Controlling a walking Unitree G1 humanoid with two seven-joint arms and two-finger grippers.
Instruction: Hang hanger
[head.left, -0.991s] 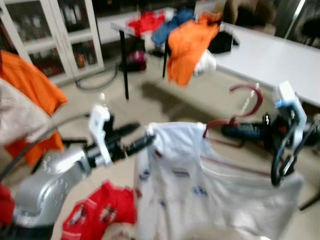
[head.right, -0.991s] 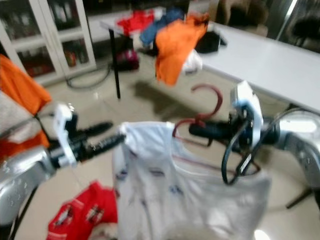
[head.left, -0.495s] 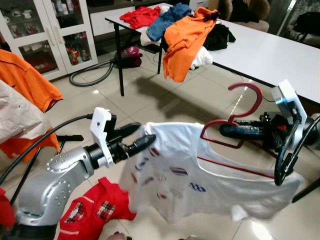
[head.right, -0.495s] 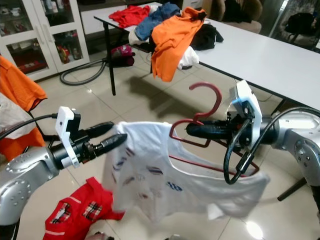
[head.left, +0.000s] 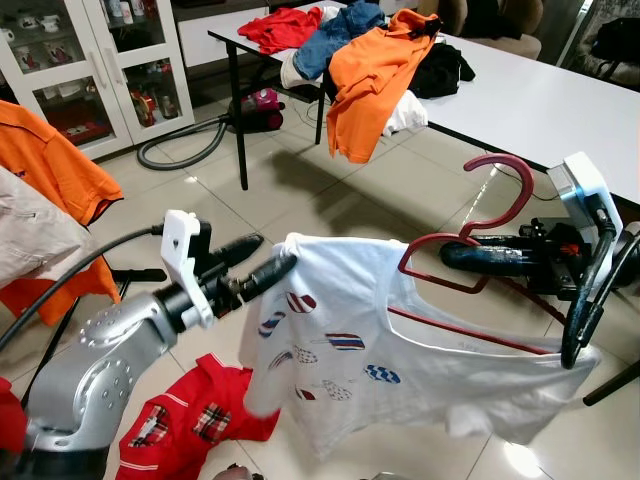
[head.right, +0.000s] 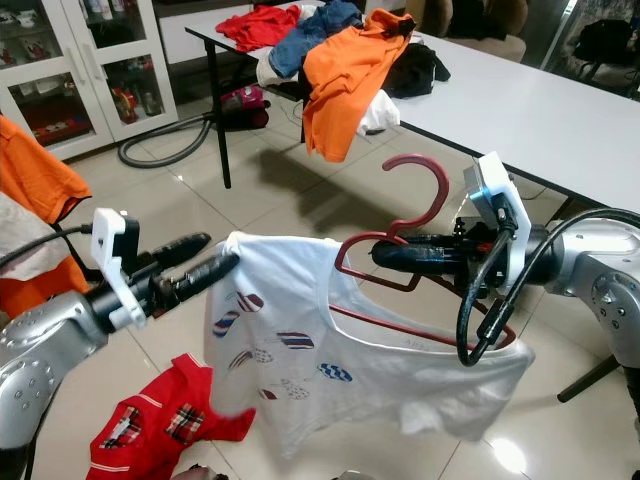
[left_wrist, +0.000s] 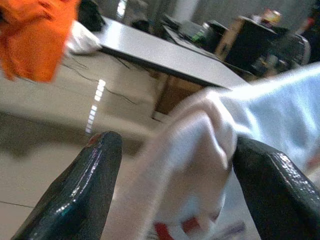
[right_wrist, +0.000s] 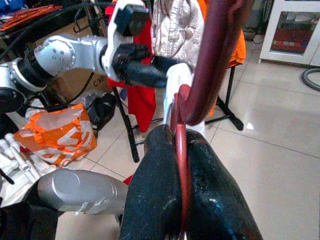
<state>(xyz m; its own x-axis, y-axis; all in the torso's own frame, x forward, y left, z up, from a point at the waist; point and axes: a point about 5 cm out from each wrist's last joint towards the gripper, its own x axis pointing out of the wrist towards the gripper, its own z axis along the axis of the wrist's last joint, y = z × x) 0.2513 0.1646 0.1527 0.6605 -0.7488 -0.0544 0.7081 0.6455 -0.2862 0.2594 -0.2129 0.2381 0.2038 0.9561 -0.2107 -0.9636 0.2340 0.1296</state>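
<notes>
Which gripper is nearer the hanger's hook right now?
Right. The right gripper is clamped on the red hanger just below its hook. The left gripper is off at the far shoulder of the white shirt, pinching the fabric there.

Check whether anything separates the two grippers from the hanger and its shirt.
Nothing does: the right gripper is clamped on the red hanger, and the left gripper pinches the white shirt at its shoulder.
</notes>
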